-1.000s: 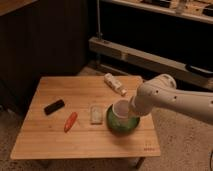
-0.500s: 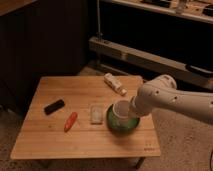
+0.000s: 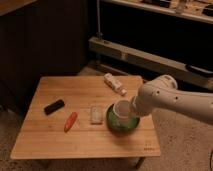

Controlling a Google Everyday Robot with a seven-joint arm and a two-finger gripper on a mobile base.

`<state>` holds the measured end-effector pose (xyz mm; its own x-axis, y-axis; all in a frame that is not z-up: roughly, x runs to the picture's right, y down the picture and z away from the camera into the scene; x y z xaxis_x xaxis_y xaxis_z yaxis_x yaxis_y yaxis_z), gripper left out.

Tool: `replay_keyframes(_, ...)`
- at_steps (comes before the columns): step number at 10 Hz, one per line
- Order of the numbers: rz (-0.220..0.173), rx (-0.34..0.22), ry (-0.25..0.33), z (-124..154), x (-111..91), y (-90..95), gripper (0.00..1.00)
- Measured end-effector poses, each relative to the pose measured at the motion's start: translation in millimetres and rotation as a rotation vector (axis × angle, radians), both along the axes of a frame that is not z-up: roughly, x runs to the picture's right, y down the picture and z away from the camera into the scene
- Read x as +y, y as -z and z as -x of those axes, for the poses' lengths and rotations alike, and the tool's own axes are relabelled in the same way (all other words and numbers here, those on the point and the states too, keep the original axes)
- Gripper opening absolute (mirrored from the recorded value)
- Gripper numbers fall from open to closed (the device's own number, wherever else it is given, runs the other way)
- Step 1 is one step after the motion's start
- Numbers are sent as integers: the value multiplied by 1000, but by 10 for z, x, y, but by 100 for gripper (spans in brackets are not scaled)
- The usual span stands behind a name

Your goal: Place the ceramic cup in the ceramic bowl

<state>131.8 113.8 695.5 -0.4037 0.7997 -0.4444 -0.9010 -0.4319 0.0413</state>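
Note:
The white ceramic cup [image 3: 120, 111] sits tilted inside the dark green ceramic bowl [image 3: 122, 123], near the right side of the wooden table [image 3: 60, 140]. My gripper [image 3: 134, 108] is at the end of the white arm that comes in from the right, right against the cup's right side above the bowl. The arm's bulky wrist hides the far right rim of the bowl.
On the table lie a black flat object [image 3: 54, 106] at the left, a red-orange carrot-like object [image 3: 70, 121], a white rectangular packet [image 3: 96, 114] just left of the bowl, and a white bottle [image 3: 114, 83] lying at the back. Metal shelving stands behind.

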Motion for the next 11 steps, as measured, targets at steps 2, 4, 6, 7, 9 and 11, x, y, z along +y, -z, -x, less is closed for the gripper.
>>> replay_keyframes(2,0,1,-2,-10,-1,1,27)
replay_keyframes(4,-1,1,-3,-19,0,1,27)
replay_keyframes(6,-2,1,-3,-24,2,-1,27)
replay_keyframes(7,-2,1,-4,-25,2,-2,27)
replay_keyframes(9,-2,2,-5,-36,6,-5,27)
replay_keyframes(11,-3,2,-6,-44,6,-5,27)
